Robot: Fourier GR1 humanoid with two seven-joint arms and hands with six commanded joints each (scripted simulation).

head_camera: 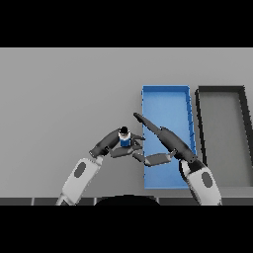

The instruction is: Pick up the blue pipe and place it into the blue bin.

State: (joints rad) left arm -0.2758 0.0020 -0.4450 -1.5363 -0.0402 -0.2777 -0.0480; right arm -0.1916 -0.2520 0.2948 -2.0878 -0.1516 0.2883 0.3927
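A short blue pipe (pixel 124 138) with a dark top and pale collar stands upright just left of the blue bin (pixel 166 99). My left hand (pixel 109 143) comes in from the lower left, its fingers curled round the pipe's base. My right hand (pixel 165 139) lies over the bin's lower left part, fingers straight and pointing up-left, thumb reaching toward the pipe. Its fingers stay apart from the pipe.
A dark grey bin (pixel 221 94) sits right beside the blue one on the right. Bare grey table (pixel 64 94) spreads to the left and behind both bins.
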